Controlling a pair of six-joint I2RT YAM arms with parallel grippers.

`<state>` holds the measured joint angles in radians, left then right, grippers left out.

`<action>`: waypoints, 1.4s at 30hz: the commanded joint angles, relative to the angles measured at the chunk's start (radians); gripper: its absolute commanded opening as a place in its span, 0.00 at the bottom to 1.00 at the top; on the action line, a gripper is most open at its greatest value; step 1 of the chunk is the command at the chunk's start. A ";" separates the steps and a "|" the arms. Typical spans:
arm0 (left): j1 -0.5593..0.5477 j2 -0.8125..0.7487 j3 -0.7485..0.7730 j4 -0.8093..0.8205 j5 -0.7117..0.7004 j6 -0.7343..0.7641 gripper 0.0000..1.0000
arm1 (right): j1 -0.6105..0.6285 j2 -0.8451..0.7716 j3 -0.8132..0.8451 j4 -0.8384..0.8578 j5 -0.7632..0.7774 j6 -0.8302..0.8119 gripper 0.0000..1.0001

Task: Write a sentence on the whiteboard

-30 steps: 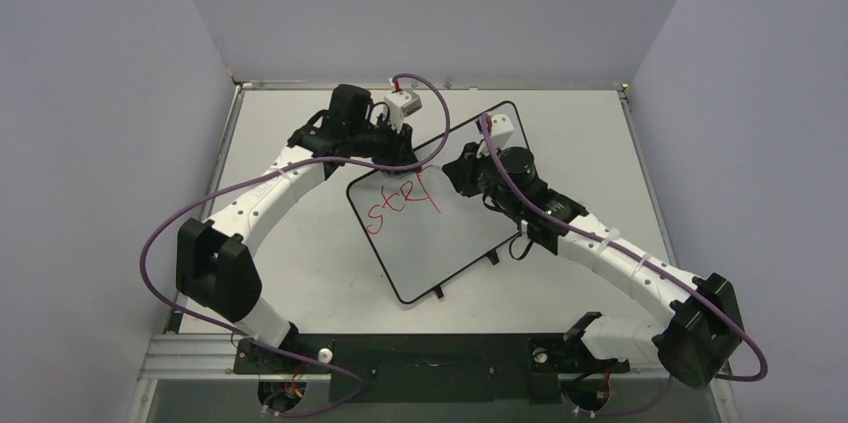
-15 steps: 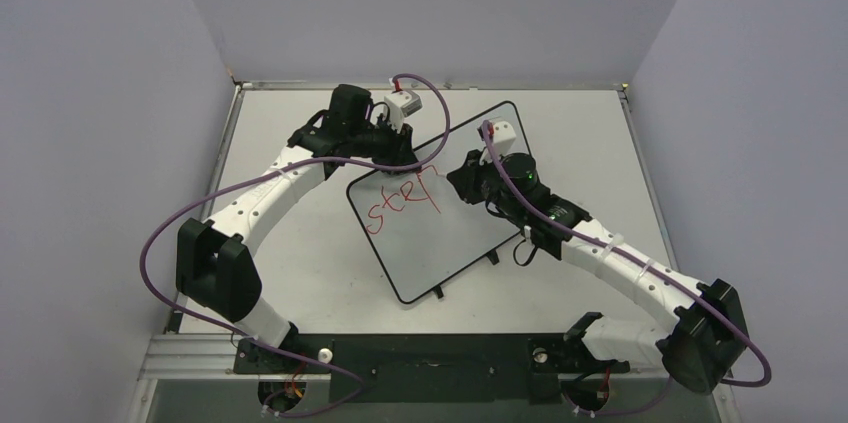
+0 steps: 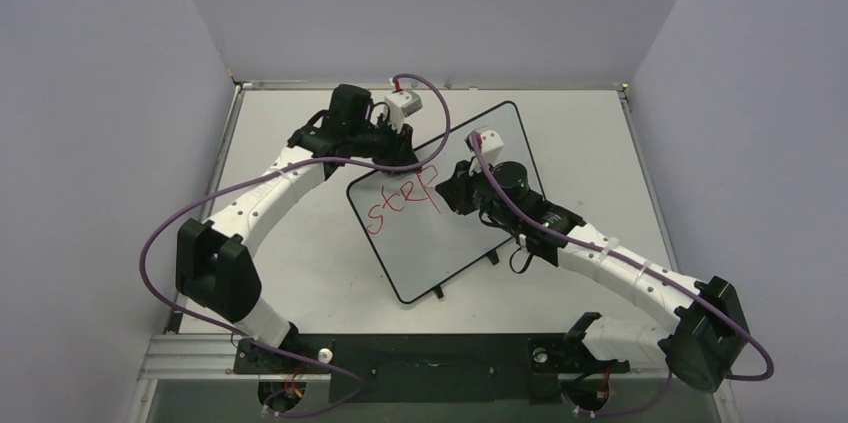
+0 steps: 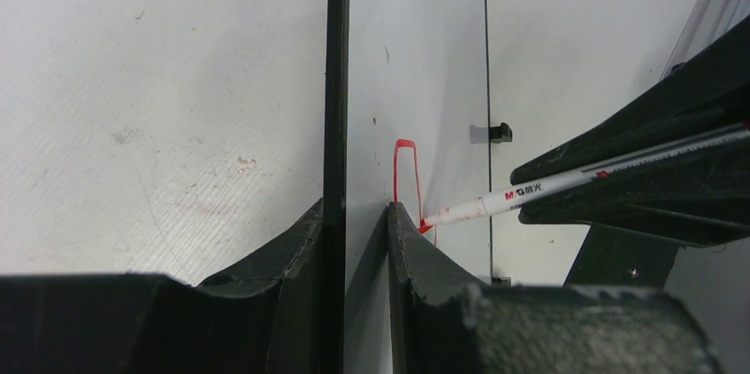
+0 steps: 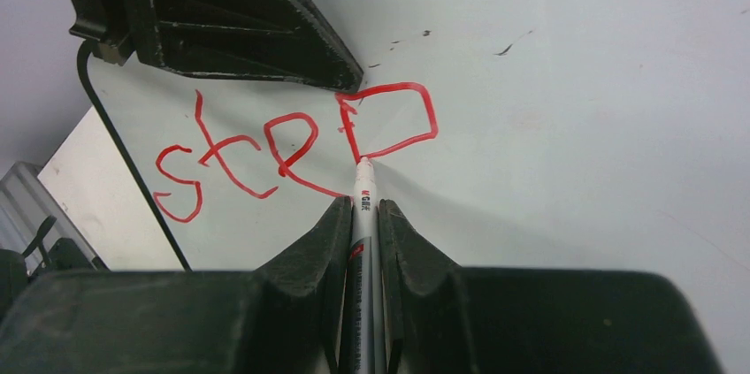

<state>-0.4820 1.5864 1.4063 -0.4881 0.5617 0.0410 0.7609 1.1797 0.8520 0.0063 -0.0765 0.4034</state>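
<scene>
The whiteboard lies at an angle in the middle of the table; it also shows in the right wrist view and the left wrist view. Red lettering on it reads "step". My left gripper is shut on the board's far edge. My right gripper is shut on a white marker whose red tip touches the board where the loop of the "p" meets its stem. The marker also shows in the left wrist view.
The pale grey tabletop surrounds the board, with metal rails at its edges. Small black feet stick out from the board's near long edge. Purple cables loop off both arms.
My right gripper has moved left and a little nearer with the marker, closing the loop of the "p". The left arm and the board have not moved.
</scene>
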 commanded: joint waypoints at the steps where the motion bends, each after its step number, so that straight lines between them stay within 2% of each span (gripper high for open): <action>1: 0.005 -0.050 0.005 0.100 -0.102 0.106 0.00 | 0.027 0.002 0.005 0.040 -0.004 -0.005 0.00; 9: 0.005 -0.054 0.003 0.102 -0.104 0.105 0.00 | 0.038 -0.027 0.017 0.016 0.023 -0.020 0.00; 17: 0.005 -0.060 -0.004 0.102 -0.110 0.105 0.00 | 0.030 -0.165 0.025 -0.043 0.071 -0.026 0.00; 25: 0.005 -0.073 -0.006 0.103 -0.111 0.102 0.00 | -0.046 -0.184 0.051 -0.103 0.108 -0.061 0.00; 33: 0.005 -0.077 -0.007 0.109 -0.103 0.098 0.00 | -0.173 -0.179 0.040 -0.106 0.030 -0.076 0.00; 42: 0.005 -0.073 -0.003 0.112 -0.093 0.094 0.00 | -0.237 -0.176 0.012 -0.066 -0.049 -0.058 0.00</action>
<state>-0.4850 1.5623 1.3922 -0.4835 0.5568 0.0414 0.5411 1.0050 0.8673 -0.1135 -0.0708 0.3439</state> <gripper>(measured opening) 0.211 0.102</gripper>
